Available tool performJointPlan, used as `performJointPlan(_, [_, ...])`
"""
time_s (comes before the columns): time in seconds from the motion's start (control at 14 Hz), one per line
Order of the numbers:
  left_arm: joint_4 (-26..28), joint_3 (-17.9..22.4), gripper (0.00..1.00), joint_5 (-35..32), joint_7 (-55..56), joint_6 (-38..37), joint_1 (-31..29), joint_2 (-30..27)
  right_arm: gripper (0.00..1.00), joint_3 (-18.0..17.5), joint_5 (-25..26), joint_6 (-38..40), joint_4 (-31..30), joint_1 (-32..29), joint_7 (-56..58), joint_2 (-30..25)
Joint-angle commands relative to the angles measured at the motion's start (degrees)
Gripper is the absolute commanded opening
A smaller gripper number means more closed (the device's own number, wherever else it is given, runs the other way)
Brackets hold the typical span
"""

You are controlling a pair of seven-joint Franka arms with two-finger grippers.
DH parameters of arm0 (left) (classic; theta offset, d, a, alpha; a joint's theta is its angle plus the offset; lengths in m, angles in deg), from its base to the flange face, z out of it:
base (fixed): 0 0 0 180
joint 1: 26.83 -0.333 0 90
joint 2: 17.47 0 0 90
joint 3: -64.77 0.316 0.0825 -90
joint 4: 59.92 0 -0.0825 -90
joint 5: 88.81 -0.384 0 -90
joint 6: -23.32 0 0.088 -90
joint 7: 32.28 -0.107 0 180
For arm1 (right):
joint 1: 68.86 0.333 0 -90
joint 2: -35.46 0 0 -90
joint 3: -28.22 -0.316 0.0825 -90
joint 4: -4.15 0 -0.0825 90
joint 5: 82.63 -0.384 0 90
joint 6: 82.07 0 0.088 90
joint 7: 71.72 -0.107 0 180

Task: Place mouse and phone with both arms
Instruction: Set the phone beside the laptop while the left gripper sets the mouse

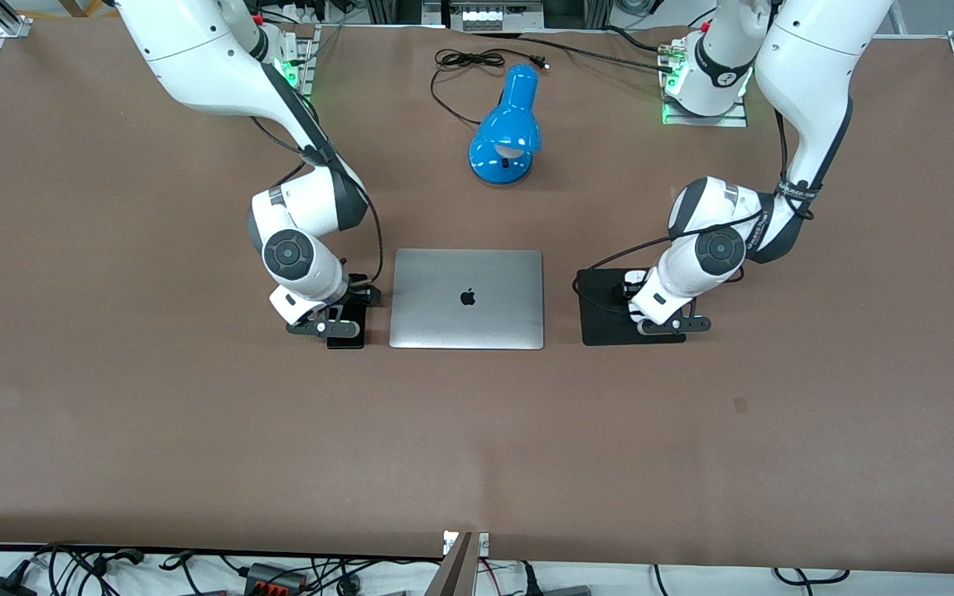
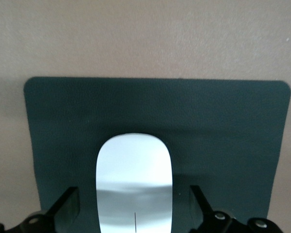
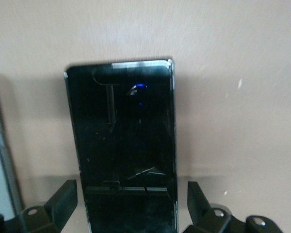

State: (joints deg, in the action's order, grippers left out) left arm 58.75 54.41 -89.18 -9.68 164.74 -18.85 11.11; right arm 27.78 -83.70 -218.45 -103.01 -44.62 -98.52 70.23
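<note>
The white mouse lies on the black mouse pad, which is beside the laptop toward the left arm's end. My left gripper is low over it, open, a finger on each side with a gap to the mouse. In the front view the left gripper hides most of the mouse. The black phone lies flat on the table beside the laptop, toward the right arm's end. My right gripper is open astride it, not touching. In the front view the right gripper covers most of the phone.
A closed silver laptop lies between the phone and the mouse pad; its edge shows in the right wrist view. A blue desk lamp with a black cable lies farther from the front camera.
</note>
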Motion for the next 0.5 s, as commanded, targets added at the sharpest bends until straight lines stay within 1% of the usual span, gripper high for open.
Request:
performJointPlan(0.0, [-1.1, 0.3, 1.0, -1.0, 1.6, -4.0, -0.3, -4.2, 1.0, 0.1, -0.7, 9.2, 6.0, -3.7, -0.4, -4.1])
performJointPlan(0.07, [-3.5, 0.6, 1.0, -1.0, 1.6, -8.2, -0.7, -5.0, 1.0, 0.1, -0.7, 14.1, 9.3, -5.4, -0.2, -5.4])
performJointPlan(0.14, [-7.6, 0.9, 1.0, -1.0, 1.6, -15.5, -0.7, -5.5, 1.0, 0.0, -0.7, 20.0, 13.3, -8.2, 0.0, -6.9])
performJointPlan(0.21, [-12.8, 1.1, 1.0, -1.0, 1.6, -22.8, -0.8, -5.4, 1.0, -0.2, -0.7, 24.9, 16.5, -10.4, 0.0, -7.2])
performJointPlan(0.29, [-19.2, 1.8, 1.0, -1.0, 1.5, -30.2, -1.1, -5.0, 1.0, -0.2, -0.7, 30.1, 20.4, -12.3, 0.0, -8.0])
performJointPlan(0.36, [-24.2, 1.8, 1.0, -1.0, 1.1, -35.9, -1.9, -4.4, 1.0, 0.1, -0.8, 34.0, 23.0, -14.1, 1.5, -8.5])
performJointPlan(0.43, [-27.8, 1.8, 1.0, -1.0, 0.8, -39.0, -3.2, -4.2, 1.0, 0.1, -0.8, 36.6, 24.7, -16.4, 4.5, -9.9])
